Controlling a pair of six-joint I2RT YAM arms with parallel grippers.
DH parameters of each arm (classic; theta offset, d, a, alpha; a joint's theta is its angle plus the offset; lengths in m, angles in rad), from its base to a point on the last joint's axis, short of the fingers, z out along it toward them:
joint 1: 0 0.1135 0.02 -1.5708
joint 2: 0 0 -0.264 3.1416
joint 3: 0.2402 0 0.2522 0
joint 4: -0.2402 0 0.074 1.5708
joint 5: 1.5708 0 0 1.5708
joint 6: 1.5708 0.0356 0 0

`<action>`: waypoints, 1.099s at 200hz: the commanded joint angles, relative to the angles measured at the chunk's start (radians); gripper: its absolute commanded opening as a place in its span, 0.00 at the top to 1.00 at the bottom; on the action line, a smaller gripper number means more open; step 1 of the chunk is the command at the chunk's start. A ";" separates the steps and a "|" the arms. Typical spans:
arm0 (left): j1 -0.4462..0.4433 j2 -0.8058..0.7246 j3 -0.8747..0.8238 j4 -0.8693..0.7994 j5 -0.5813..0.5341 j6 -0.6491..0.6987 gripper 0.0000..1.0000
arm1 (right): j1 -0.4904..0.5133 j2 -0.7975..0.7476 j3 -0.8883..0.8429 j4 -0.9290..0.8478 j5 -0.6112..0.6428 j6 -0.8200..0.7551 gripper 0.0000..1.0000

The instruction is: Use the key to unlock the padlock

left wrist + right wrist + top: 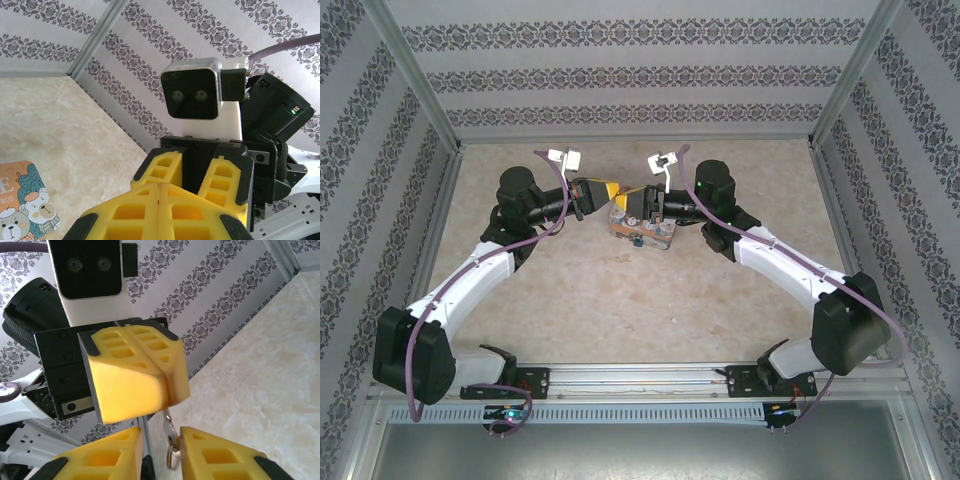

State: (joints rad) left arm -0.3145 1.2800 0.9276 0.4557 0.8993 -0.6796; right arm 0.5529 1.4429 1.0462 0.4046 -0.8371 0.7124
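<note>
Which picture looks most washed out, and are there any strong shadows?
Right wrist view: the table glares pale toward the upper right, and the right tool is cropped by the bottom edge. Left wrist view: even light, the picture tin crisp. Top view: soft light, faint shadows beside the arms.

Tin (27, 200) cut off at frame edge, key (168, 427) mostly hidden

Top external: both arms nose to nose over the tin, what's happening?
The left gripper has its fingers shut on a small silver piece with a ring, apparently the key, held in the air by the picture tin. The right gripper faces it, fingers apart either side of the dangling ring. Looks like a handover or regrasp, not unlocking yet.
</note>
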 commanded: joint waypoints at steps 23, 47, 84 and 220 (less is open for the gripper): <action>-0.012 -0.018 -0.007 0.007 -0.014 0.025 1.00 | 0.008 0.011 0.018 0.028 -0.022 -0.005 0.80; -0.014 -0.020 -0.007 0.008 -0.020 0.026 1.00 | 0.008 0.010 0.015 0.022 -0.021 -0.007 0.81; -0.014 -0.022 -0.010 0.014 -0.025 0.025 1.00 | 0.005 0.008 0.004 0.014 -0.016 -0.013 0.85; -0.012 -0.066 -0.044 0.029 -0.042 0.022 1.00 | -0.039 -0.074 -0.037 -0.137 0.064 -0.118 1.00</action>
State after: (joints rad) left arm -0.3260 1.2587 0.8913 0.4557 0.8742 -0.6765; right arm 0.5385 1.4086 1.0225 0.3309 -0.8116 0.6540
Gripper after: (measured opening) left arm 0.045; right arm 0.043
